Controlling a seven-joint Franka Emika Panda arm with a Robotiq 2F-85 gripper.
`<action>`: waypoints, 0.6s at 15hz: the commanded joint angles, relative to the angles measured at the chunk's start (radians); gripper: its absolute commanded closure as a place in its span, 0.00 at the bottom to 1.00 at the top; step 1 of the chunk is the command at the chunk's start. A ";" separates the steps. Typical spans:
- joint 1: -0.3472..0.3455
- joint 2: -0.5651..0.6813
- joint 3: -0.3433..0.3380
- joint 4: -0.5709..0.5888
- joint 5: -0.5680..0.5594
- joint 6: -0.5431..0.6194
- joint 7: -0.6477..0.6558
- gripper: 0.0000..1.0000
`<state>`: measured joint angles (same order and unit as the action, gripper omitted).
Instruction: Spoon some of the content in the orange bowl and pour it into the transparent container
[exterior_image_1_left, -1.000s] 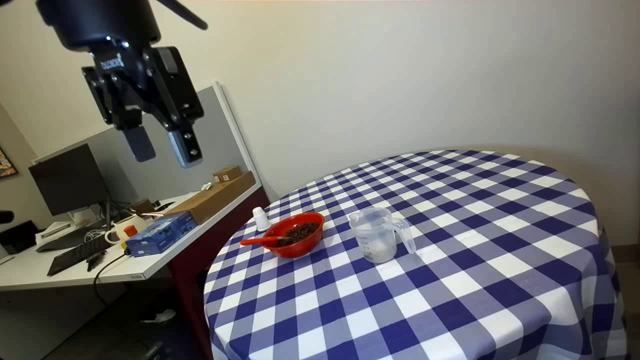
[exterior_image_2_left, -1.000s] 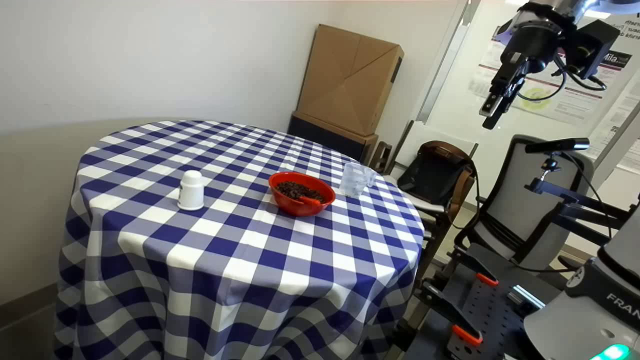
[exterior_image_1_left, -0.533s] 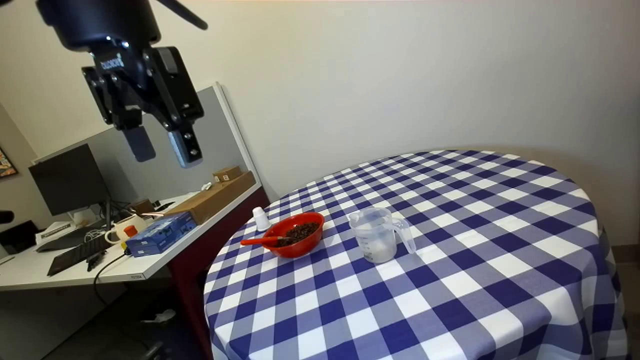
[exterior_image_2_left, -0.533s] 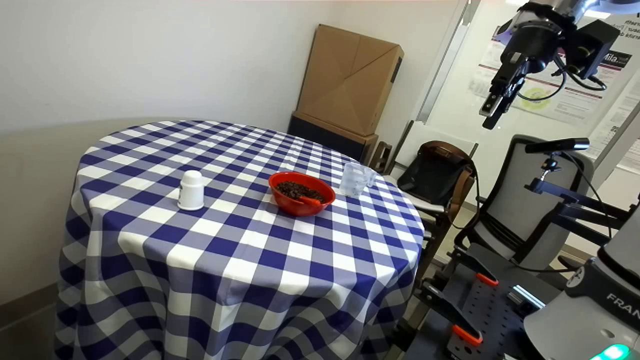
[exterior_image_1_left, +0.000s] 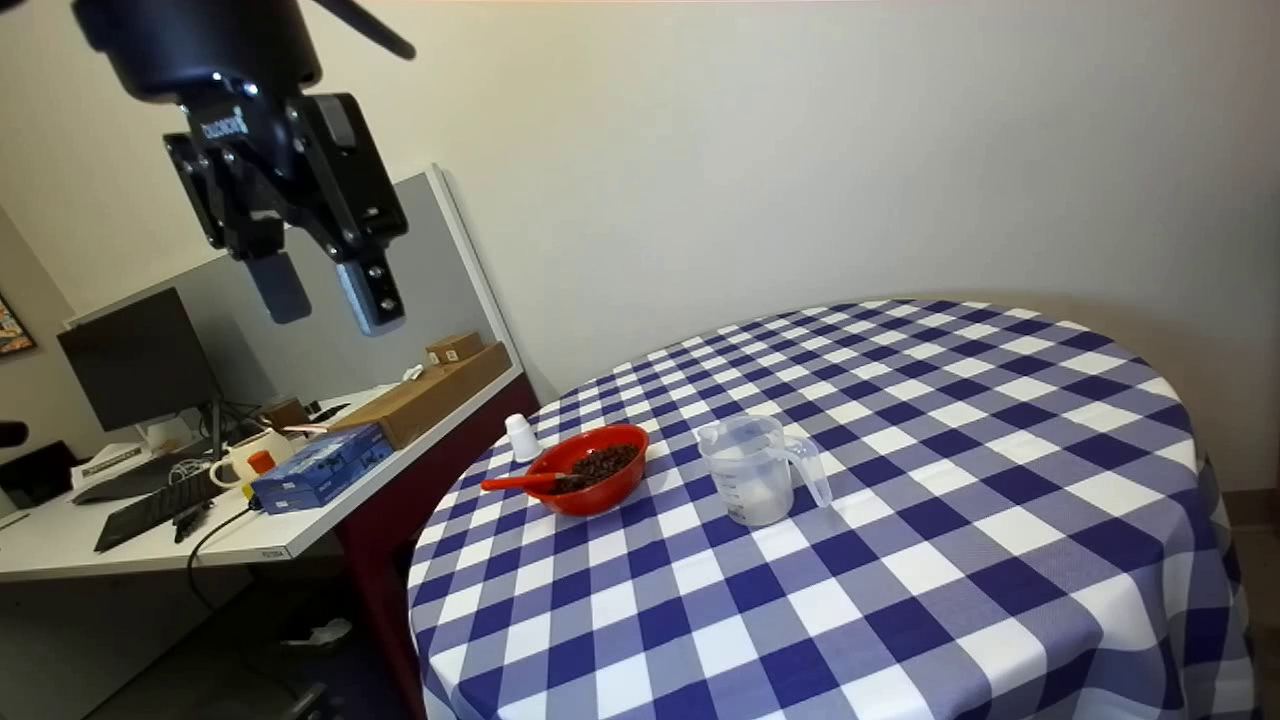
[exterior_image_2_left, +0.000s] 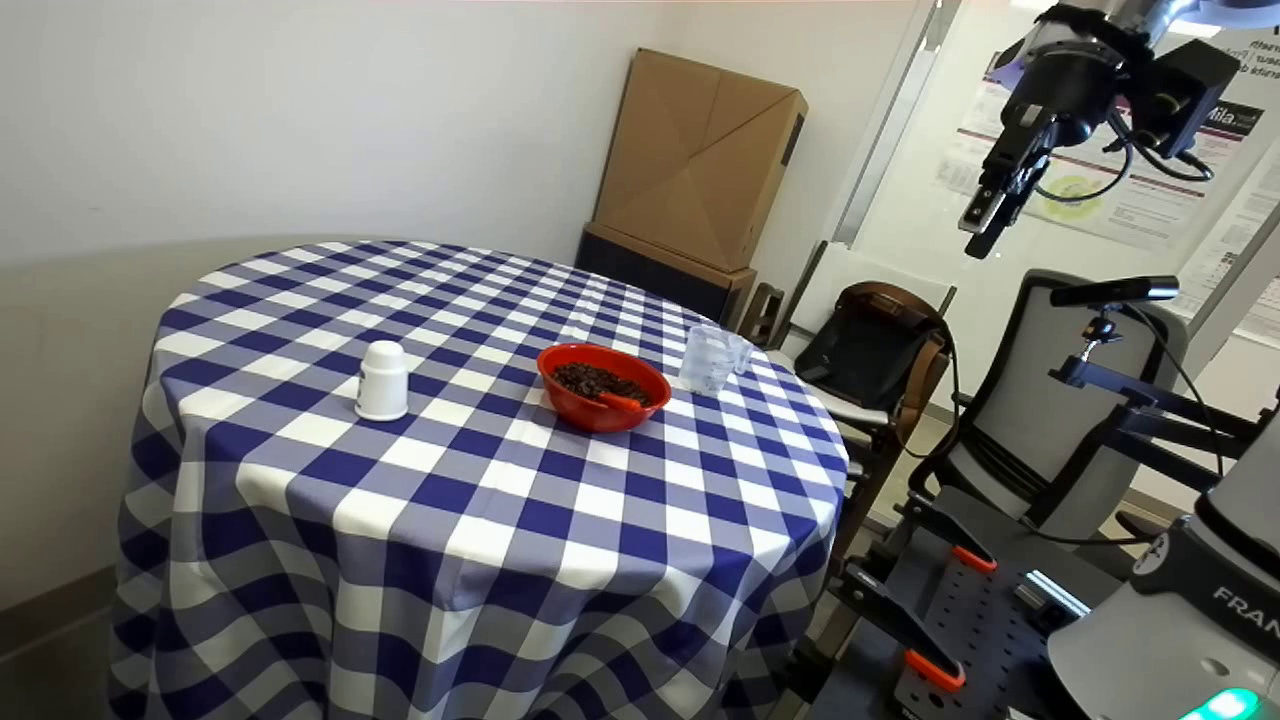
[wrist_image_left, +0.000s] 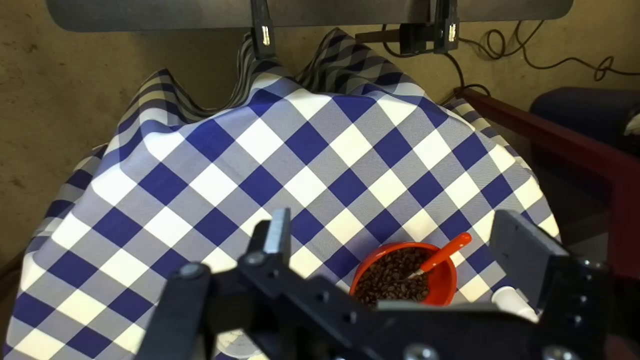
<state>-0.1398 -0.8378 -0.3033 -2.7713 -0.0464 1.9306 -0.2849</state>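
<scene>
The orange bowl (exterior_image_1_left: 600, 497) is red-orange and holds dark brown beans. It also shows in an exterior view (exterior_image_2_left: 590, 412) and the wrist view (wrist_image_left: 444, 282), where the gripper partly hides it. A spoon with a red handle (exterior_image_1_left: 520, 482) leans in the bowl, its tip in the beans; its handle shows in the wrist view (wrist_image_left: 446, 255). The transparent container (exterior_image_1_left: 745, 485) is a see-through jug with a handle, upright beside the bowl; it also shows in an exterior view (exterior_image_2_left: 706, 362). My gripper (exterior_image_1_left: 328, 295) is open and empty, high above the table; it also shows in the wrist view (wrist_image_left: 395, 240).
A white bottle-like thing (exterior_image_2_left: 383, 385) stands on the checked tablecloth (exterior_image_2_left: 480, 450) near the bowl. A desk (exterior_image_1_left: 130, 550) with a monitor, a blue box (exterior_image_1_left: 322, 468) and other items stands beside the round table. Cardboard boxes (exterior_image_2_left: 695, 160) and chairs stand behind it.
</scene>
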 joint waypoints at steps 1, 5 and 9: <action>-0.004 0.037 0.015 0.026 0.008 0.017 0.007 0.00; 0.032 0.156 0.044 0.090 0.027 0.114 0.033 0.00; 0.062 0.309 0.100 0.142 0.077 0.189 0.126 0.00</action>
<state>-0.1010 -0.6732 -0.2457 -2.6962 -0.0195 2.0823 -0.2325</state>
